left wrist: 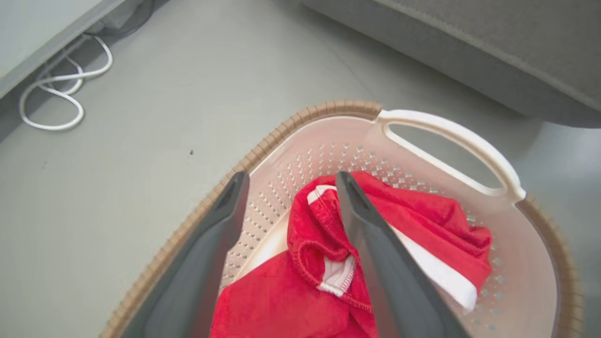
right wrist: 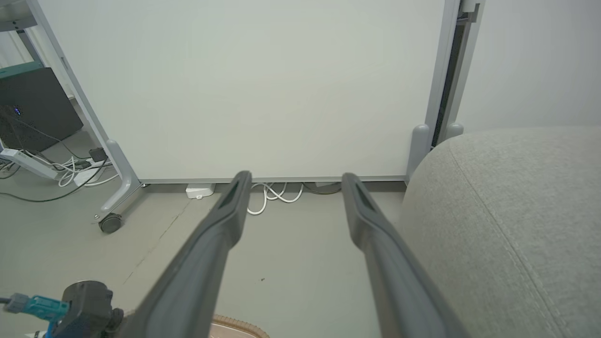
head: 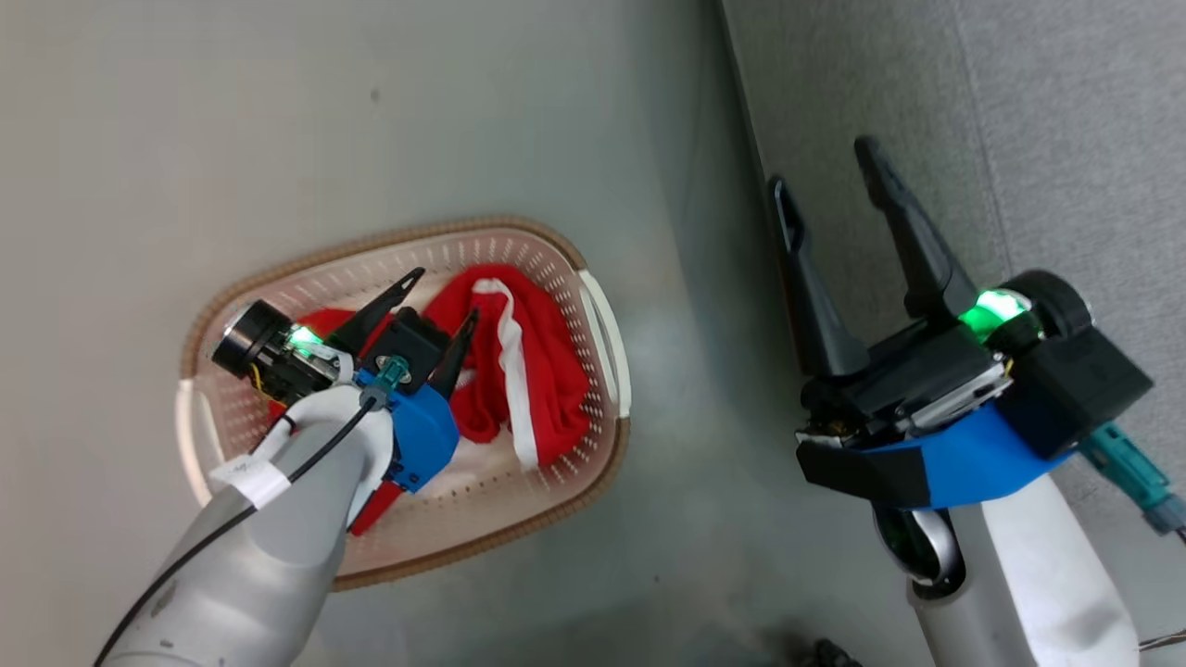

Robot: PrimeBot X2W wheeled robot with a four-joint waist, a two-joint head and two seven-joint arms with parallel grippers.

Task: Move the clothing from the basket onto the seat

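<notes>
Head view, left end effector spread over clothing, in basket

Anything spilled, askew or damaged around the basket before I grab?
Nothing stands out. The clothing lies crumpled inside the basket, none over its rim; the basket sits upright on the floor beside the seat, and the open left pincer hangs over the clothing.

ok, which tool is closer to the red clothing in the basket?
Left. The left tool hangs open over the basket, just above the red clothing. The right tool is open off to the side, at the sofa edge.
</notes>
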